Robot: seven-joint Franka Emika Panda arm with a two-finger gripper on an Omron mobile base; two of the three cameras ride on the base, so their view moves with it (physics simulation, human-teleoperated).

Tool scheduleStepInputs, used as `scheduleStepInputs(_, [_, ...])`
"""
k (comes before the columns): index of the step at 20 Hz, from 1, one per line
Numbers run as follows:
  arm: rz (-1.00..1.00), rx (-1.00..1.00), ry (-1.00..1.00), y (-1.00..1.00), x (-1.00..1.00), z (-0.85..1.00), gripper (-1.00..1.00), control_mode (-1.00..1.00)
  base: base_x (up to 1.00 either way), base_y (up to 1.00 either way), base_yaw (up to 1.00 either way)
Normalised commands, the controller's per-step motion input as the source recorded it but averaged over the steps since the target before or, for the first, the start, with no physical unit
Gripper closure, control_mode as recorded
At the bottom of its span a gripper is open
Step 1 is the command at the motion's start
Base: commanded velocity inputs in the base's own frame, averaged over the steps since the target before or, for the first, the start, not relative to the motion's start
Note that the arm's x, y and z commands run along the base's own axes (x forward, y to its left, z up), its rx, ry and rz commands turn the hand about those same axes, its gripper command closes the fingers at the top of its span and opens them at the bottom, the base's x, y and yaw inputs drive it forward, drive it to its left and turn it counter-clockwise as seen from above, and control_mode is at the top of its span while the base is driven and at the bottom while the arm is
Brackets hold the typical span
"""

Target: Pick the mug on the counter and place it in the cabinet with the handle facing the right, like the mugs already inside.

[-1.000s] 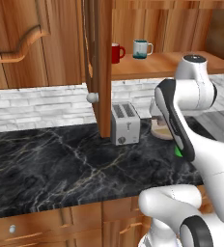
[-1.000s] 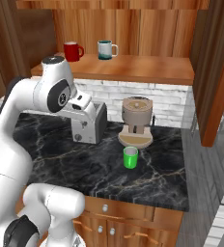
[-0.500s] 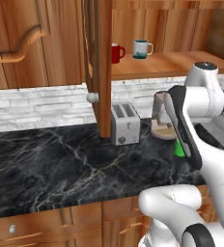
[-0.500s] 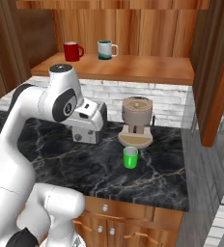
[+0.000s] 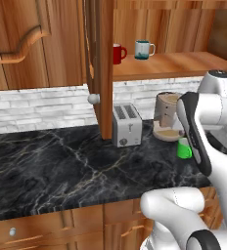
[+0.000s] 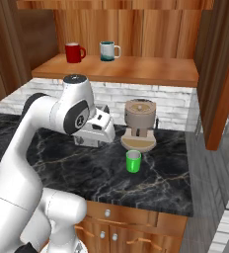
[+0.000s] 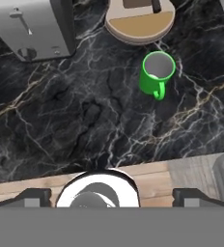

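The green mug stands upright and empty on the black marble counter, ahead of the open gripper and a little to one side, well apart from its fingertips. Its green handle points back toward the gripper in the hand view. Far above the gripper, the reddish-brown cabinet stands open, its shelf bearing the red mug and the teal-and-white mug side by side, the teal one's handle to the right.

green mug on counter by coffee machine | toaster | red mug, teal mug on shelf
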Motion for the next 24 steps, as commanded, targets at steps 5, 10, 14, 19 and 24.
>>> scheduleStepInputs(5, [0.03, 0.0, 0.0, -0.29, -0.01, -0.19, -1.0, -1.0, 0.0, 0.0, 0.0])
scheduleStepInputs(10, [0.03, 0.0, 0.0, -0.28, 0.0, -0.19, -1.0, -1.0, 0.0, 0.0, 0.0])
scheduleStepInputs(14, [0.03, 0.0, 0.0, -0.25, 0.0, -0.21, -1.0, -1.0, 0.0, 0.0, 0.0])
scheduleStepInputs(19, [0.02, 0.0, 0.0, -0.22, 0.0, -0.22, -1.0, -1.0, 0.0, 0.0, 0.0])
scheduleStepInputs(24, [0.0, 0.0, 0.0, -0.18, 0.12, -0.22, -1.0, -1.0, 0.0, 0.0, 0.0])
